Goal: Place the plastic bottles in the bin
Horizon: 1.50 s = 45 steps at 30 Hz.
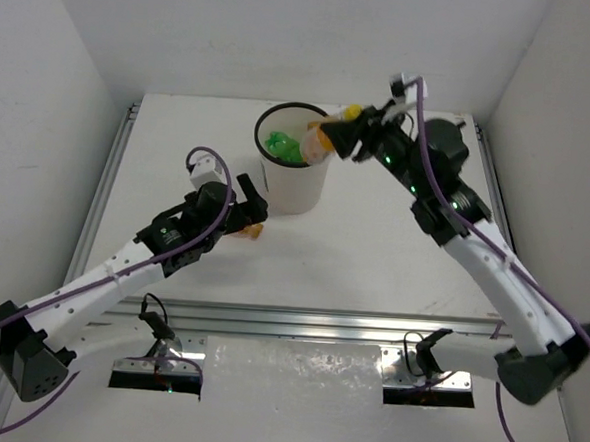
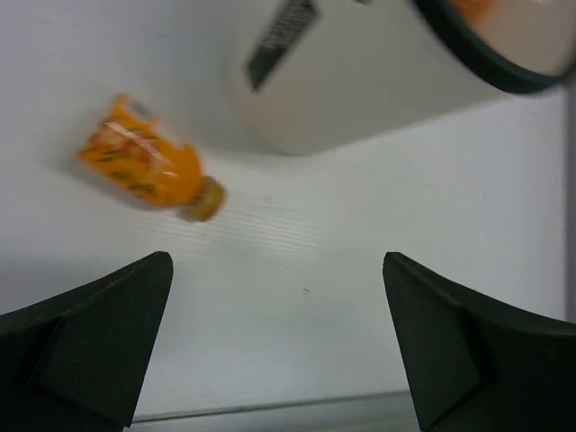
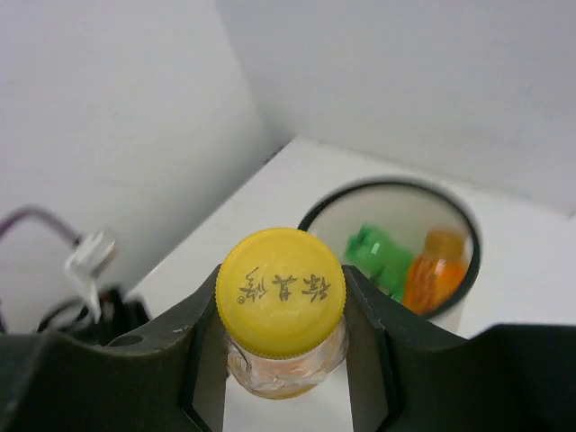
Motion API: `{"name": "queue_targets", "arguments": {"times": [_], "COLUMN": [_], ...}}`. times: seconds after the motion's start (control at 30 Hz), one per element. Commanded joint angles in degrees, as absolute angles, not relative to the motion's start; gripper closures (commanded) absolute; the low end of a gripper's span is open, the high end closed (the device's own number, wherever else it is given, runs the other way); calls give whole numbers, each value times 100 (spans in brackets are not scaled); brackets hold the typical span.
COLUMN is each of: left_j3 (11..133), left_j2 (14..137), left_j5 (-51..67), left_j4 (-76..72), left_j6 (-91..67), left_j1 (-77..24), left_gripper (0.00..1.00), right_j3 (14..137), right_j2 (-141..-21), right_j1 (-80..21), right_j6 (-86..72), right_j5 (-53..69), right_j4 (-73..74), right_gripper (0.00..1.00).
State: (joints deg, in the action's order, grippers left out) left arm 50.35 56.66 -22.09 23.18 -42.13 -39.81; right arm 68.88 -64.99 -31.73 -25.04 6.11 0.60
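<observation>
left gripper (image 2: 277,270): wide open, well above table (image 1: 393,257). just ahead: orange bottle (image 2: 148,171) on its side, near bin (image 1: 295,191), not touching. right gripper (image 1: 338,137): clamped on yellow-capped bottle (image 3: 281,292), seemingly right at the bin rim. inside bin: green bottle (image 3: 373,255), second orange bottle (image 3: 436,270).

On the left wrist view I am seeing the bin (image 2: 360,81) running off the top edge, its label (image 2: 282,40) blurring past reading, and the lying orange bottle (image 2: 148,166) smearing too. From above, the left gripper (image 1: 248,204) is covering most of that bottle. On the right wrist view, the yellow cap (image 3: 281,292) and the jaws are hiding most of the held bottle (image 3: 283,376).
</observation>
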Motion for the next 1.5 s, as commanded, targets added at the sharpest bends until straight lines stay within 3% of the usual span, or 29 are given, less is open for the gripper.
{"name": "queue_targets", "arguments": {"times": [0.0, 0.1, 0.2, 0.3, 0.33, 0.47, 0.57, 0.73, 1.03, 1.17, 1.2, 1.3, 1.33, 1.37, 1.4, 1.47], "left_j3": [4992, 5001, 5088, 5299, 5335, 5344, 5125, 5185, 5598, 5581, 5468, 5292, 5239, 5212, 5177, 5177], "left_j2": [5888, 6090, 6493, 6880, 6978, 7216, 7277, 7777, 9305, 9615, 9641, 9747, 9686, 9590, 9467, 8801], "left_j5": [-3507, -3516, -3568, -3638, -3726, -3779, -3762, -3823, -3770, -3884, -3867, -3481, -3385, -3271, -3287, -3357], "left_j4": [3085, 2980, 2777, 3014, 3215, 3331, 3051, 2646, 1873, 1321, 1188, 862, 827, 939, 1027, 1404], "left_j6": [-5097, -5238, -5317, -5738, -6070, -6626, -6759, -6671, -6364, -5978, -5890, -5669, -5617, -5538, -5433, -5013], "left_j1": [-3640, -3314, -3138, -3103, -3103, -3085, -3094, -3006, -2743, -2698, -2681, -2444, -2339, -2303, -2303, -2364], "left_gripper": [0, 0, 0, 0, 0, 0, 0, 0, 1, 10, 26, 60, 82, 93, 100, 100], "right_j3": [8100, 9366, 10413, 11196, 11493, 11918, 11516, 9462, 7455, 6638, 6514, 6093, 5995, 5846, 5801, 5679], "right_j2": [-7740, -9015, -10009, -10597, -10687, -10811, -10329, -8592, -6621, -6058, -5951, -5512, -5398, -5162, -5037, -4722], "right_j1": [-3182, -3164, -3155, -3146, -3146, -3138, -3138, -3146, -3146, -3155, -3155, -3155, -3155, -3155, -3155, -3155], "right_j6": [-1592, -1336, -1301, -1327, -1336, -1240, -1265, -1485, -1722, -1810, -1828, -1881, -1890, -1916, -1916, -1925], "right_j5": [9, -140, -237, -27, -26, -26, -211, -80, 719, 896, 914, 818, 791, 721, 695, 563], "right_j4": [298, 851, 1422, 1906, 2073, 2424, 2470, 1689, 1380, 1318, 1318, 1310, 1318, 1327, 1414, 1555], "right_gripper": [97, 91, 33, 13, 1, 1, 1, 1, 1, 1, 1, 1, 1, 1, 1, 1]}}
